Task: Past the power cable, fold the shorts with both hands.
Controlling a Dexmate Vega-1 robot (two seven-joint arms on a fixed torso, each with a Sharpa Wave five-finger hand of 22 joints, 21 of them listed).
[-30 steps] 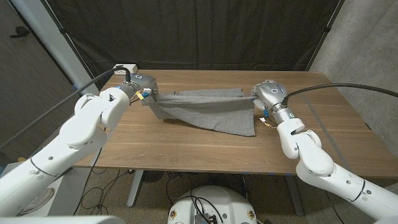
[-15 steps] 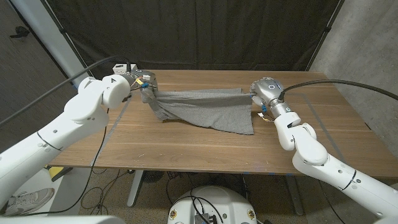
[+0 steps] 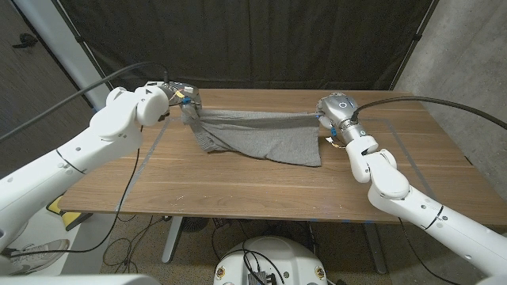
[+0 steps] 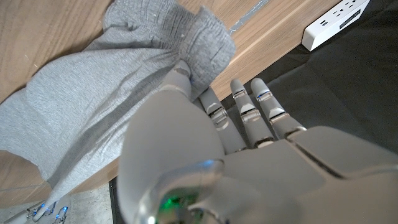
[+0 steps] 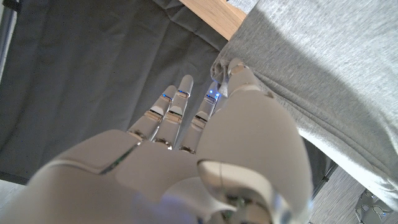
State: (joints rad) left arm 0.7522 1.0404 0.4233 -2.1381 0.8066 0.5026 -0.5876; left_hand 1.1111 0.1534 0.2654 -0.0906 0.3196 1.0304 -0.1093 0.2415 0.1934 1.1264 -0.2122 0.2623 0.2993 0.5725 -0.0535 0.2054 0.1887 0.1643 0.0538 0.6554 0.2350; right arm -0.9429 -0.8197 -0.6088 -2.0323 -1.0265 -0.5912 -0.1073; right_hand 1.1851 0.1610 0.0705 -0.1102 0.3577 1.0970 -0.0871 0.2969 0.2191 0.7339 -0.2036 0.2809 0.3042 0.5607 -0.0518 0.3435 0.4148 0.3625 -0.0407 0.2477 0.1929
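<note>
Grey shorts hang stretched between my two hands above the far half of the wooden table. My left hand pinches the waistband corner at the far left; in the left wrist view that hand holds the gathered elastic edge of the shorts with its other fingers spread. My right hand pinches the opposite end; the right wrist view shows this hand holding the cloth edge of the shorts. The lower cloth drapes onto the table.
A white power strip lies at the table's far left corner, also seen in the left wrist view as a power strip. A black curtain hangs behind the table. Bare wood spans the near half.
Both hands have carried the shorts toward the table's far edge, the left hand moving back. The cloth now hangs tighter between them.
</note>
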